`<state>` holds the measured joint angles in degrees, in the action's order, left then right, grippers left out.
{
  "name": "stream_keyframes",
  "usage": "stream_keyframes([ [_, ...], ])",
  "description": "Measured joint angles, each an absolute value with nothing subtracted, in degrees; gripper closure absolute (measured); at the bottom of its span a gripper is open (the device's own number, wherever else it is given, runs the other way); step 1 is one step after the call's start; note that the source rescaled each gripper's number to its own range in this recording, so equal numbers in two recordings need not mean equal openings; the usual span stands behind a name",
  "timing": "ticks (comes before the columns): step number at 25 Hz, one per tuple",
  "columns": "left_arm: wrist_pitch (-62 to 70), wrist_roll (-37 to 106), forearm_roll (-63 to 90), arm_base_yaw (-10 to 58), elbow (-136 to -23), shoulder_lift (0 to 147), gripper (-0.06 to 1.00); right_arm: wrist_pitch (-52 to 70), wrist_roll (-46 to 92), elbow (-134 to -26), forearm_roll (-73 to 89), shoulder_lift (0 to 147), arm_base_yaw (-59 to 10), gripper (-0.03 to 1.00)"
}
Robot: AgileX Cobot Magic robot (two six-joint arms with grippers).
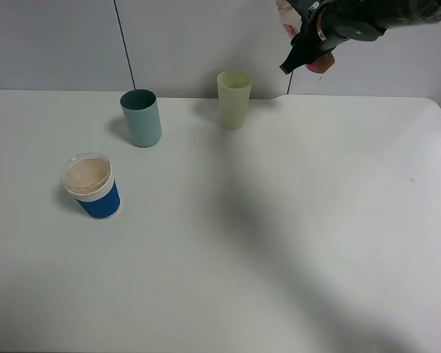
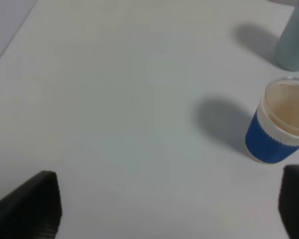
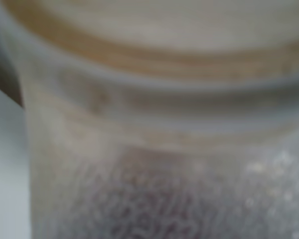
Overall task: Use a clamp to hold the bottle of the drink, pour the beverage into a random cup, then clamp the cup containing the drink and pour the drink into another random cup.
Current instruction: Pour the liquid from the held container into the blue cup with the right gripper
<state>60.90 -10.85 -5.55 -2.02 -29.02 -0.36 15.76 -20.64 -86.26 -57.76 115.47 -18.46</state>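
Gripping the bottle (image 1: 320, 63), the clamp (image 1: 301, 48) on the right arm is closed around it, high over the back of the table, right of the middle (image 1: 316, 243) and near the pale green cup. It's probably held clear for carrying to or from a pour. The right wrist view shows only a blurred bottle neck. Blue-sleeve cup (image 1: 92, 187) sits upright near left; inside looks tan, can't tell if it's liquid. Teal cup (image 1: 141, 118) and pale green cup (image 1: 234, 99) stand far back. Left gripper (image 2: 167, 206) has jaws spread and empty beside the blue-sleeve cup, likely waiting for it.

The bottle (image 1: 288, 24) is mostly hidden behind the clamp (image 1: 303, 53) and cut by the top edge. Right wrist view shows only blur. Teal cup (image 2: 295, 42) is cropped in the left wrist view.
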Motion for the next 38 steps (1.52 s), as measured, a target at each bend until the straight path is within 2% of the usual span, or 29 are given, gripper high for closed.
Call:
stream_keyframes([
  [19,60.9,-10.8,-5.6,-2.0,-29.0,-0.4,0.32,14.0,-20.5,-86.4,-57.1,115.6,-18.8,0.95],
  [38,60.9,-10.8,-5.6,-2.0,-29.0,-0.4,0.32,15.8,-20.5,-86.4,-55.8,115.6,-26.3,0.95],
])
